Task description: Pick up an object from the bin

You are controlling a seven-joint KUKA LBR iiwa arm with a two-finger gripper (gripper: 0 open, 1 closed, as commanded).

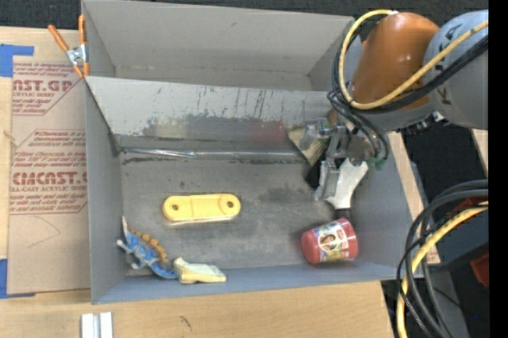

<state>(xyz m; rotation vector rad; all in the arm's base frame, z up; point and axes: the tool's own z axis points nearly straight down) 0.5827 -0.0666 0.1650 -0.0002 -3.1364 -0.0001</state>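
Bin (208, 51) contents, counted: four loose things, one of each kind.
- One red can (329, 242) with a printed label, on its side near the front right corner.
- One flat yellow oblong piece (201, 208) with two small holes, mid-floor towards the left.
- One blue-and-orange toy figure (143, 251) in the front left corner.
- One pale yellow piece (201, 272) at the front wall, just beside the toy figure.

No heap; all four lie apart on the floor, except that the toy figure and the pale piece may be touching.

Claw (336, 184): hangs low over the right part of the floor, under the arm's orange cover (393, 59). Apart or together: cannot tell, as wrist and cables crowd the view. Nothing seen clamped in it.

Key relation: the red can is the nearest thing. It lies just beyond the claw's tip, towards the front wall, close but apparently not touching. Its long axis runs roughly left to right across the view. The three yellow and blue things lie well apart to the left.

Judgement: if the can is the target, a short shift towards the front wall, closing across the can's narrow width, looks most workable. A round can on its side may roll.
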